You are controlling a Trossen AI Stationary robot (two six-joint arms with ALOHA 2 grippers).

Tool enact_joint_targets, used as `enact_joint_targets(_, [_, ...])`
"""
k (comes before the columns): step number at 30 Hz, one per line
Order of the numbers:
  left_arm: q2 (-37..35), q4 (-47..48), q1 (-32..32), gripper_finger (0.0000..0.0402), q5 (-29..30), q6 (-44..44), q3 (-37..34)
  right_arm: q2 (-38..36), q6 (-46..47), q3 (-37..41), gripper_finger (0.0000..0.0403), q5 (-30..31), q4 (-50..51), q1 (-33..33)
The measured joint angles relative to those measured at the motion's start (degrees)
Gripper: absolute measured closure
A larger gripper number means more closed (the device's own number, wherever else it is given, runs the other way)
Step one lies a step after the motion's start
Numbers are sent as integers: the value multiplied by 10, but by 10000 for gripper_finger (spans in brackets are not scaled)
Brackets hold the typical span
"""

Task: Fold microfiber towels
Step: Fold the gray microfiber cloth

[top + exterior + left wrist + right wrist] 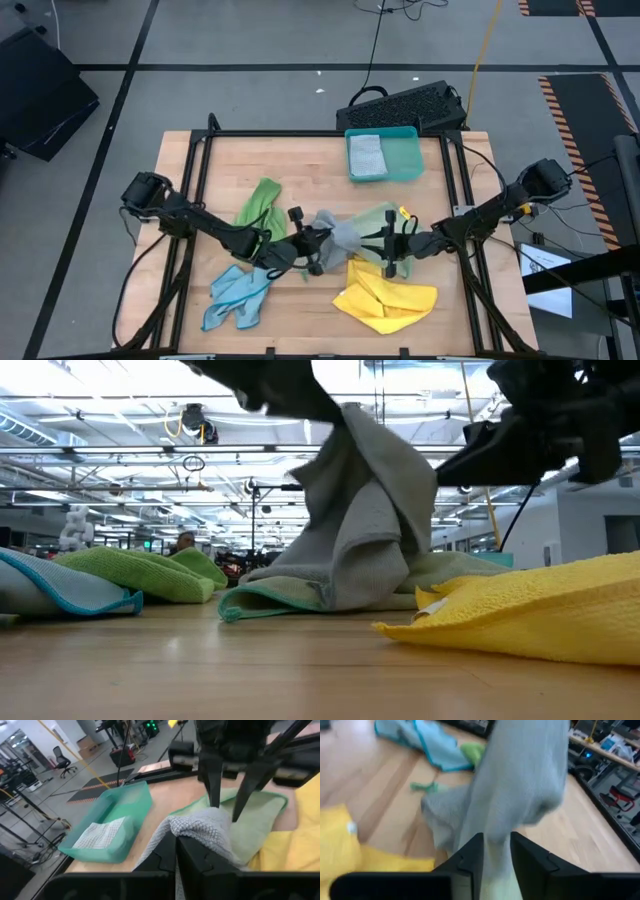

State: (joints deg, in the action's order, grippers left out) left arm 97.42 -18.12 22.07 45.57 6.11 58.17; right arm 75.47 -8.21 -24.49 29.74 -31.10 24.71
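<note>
Yellow towel (385, 297): one, crumpled near the tabletop's (300, 160) front edge, toward its right side.
Light blue towel (237, 296): one, near the front edge, left of centre.
Grey towel (343, 233): one, lifted at mid-table over a pale green towel (378, 218).
Left gripper (316, 248): fingers closed, pinching the grey towel's raised fold.
Right gripper (384, 243): fingers narrowly apart around the grey towel; whether they grip it is unclear.
Bright green towel (258, 205): one, left of centre.
Teal tray (384, 155): one, at the far edge, holding one folded grey cloth (366, 155).
</note>
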Motion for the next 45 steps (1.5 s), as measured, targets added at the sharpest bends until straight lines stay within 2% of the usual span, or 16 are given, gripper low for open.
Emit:
enact_joint_targets(5, [-30, 17, 28, 389, 8, -1, 0, -4, 28, 0, 339, -1, 16, 7])
enact_joint_targets(9, [-42, 33, 44, 396, 18, -6, 0, -4, 54, 0, 333, -14, 48, 9])
enact_joint_targets(15, [-49, 34, 58, 385, 47, -4, 0, -4, 129, 11, 288, -44, 74, 8])
enact_joint_targets(20, [-54, 31, 56, 396, 51, -8, 0, -4, 163, 43, 243, -44, 3, 9])
enact_joint_targets(27, [-53, 25, 56, 386, 51, -8, 0, -4, 139, 63, 197, -43, -97, 9])
enact_joint_targets(31, [-53, 25, 56, 397, 51, -8, 0, -4, 126, 63, 177, -43, -116, 9])
enact_joint_targets(34, [-53, 25, 56, 389, 51, -8, 0, -1, 139, 63, 167, -44, -128, 9])
enact_joint_targets(41, [-53, 22, 49, 395, 58, -8, 0, 78, 129, 49, 161, -56, -177, 32])
enact_joint_targets(45, [-53, 40, 32, 392, 69, -36, 0, 147, 63, 10, 161, 9, -222, 52])
